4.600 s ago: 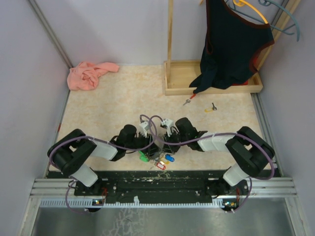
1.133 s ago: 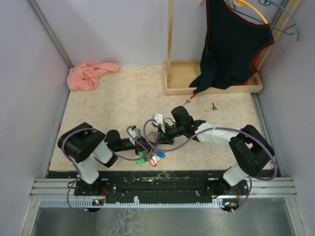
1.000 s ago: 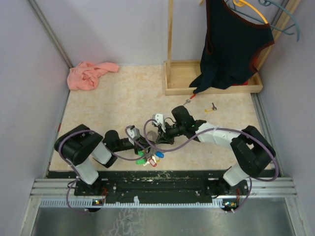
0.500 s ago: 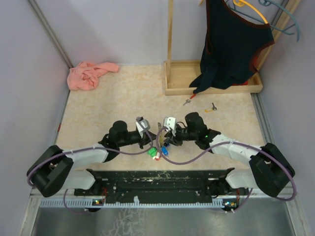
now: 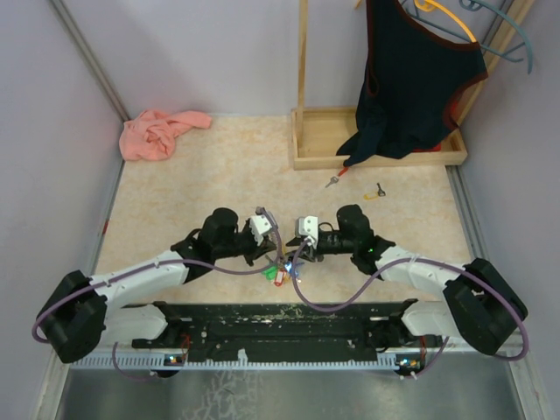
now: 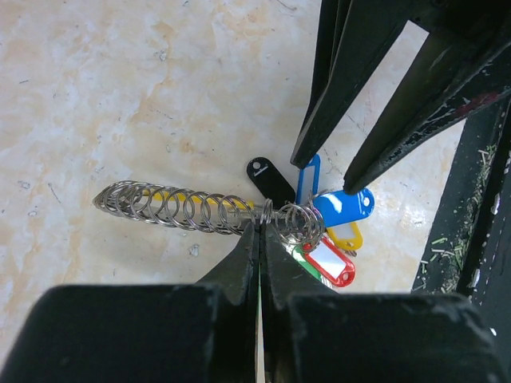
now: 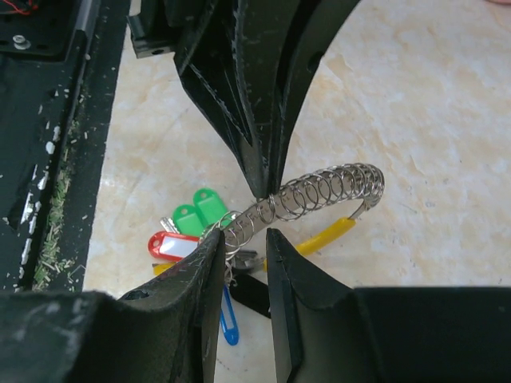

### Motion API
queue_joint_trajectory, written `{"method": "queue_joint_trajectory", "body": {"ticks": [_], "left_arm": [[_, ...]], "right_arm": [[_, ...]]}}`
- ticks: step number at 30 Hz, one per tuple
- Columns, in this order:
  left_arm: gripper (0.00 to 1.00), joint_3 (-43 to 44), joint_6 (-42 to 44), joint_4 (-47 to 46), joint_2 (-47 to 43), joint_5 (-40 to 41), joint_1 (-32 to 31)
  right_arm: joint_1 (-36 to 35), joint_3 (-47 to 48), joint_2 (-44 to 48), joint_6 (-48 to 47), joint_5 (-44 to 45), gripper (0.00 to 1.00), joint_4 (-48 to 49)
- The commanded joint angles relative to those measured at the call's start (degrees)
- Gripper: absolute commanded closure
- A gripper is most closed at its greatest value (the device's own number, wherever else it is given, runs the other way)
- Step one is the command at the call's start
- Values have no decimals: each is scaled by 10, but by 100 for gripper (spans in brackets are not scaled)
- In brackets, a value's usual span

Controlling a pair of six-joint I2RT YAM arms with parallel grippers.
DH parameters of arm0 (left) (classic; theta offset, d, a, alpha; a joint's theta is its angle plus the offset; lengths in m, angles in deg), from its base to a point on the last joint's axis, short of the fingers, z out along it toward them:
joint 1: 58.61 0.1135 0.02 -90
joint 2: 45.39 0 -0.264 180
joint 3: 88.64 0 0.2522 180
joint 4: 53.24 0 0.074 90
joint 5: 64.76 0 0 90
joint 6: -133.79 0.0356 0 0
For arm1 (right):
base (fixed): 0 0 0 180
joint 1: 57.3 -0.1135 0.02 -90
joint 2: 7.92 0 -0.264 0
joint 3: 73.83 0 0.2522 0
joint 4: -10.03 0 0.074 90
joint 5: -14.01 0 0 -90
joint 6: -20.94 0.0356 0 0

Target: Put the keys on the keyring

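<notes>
The keyring [image 6: 176, 209] is a metal loop with a yellow sleeve [image 7: 323, 235], strung with many small rings. Keys with blue [image 6: 343, 206], red [image 6: 327, 262], black [image 6: 267, 175] and green [image 7: 200, 211] tags hang from it, low over the table [image 5: 280, 273]. My left gripper [image 6: 259, 227] is shut on the keyring's metal bar. My right gripper [image 7: 243, 239] is open, with both fingers just short of the ring-covered bar, facing the left gripper. Two loose keys lie farther back, one with a red tag [image 5: 333, 180] and one with a yellow tag [image 5: 374, 193].
A wooden stand base [image 5: 376, 144] with a dark garment [image 5: 416, 79] hanging over it is at the back right. A pink cloth [image 5: 157, 131] lies at the back left. The black rail [image 5: 280, 319] runs along the near table edge.
Both arms have swung round and stretched out low, now meeting nose to nose at the table's middle. The keyring bunch moved up with the left gripper.
</notes>
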Motion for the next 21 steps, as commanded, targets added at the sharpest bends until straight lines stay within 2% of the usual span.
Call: {"method": "queue_joint_trajectory", "body": {"ticks": [1,21], "left_arm": [[100,25,28,37,-11,7,-8],[100,32,64,33,-35,-5,-30]], "right_arm": [[4,27,-11,-12,-63,73,60],[4,71,-99,-19,-95,77,68]]}}
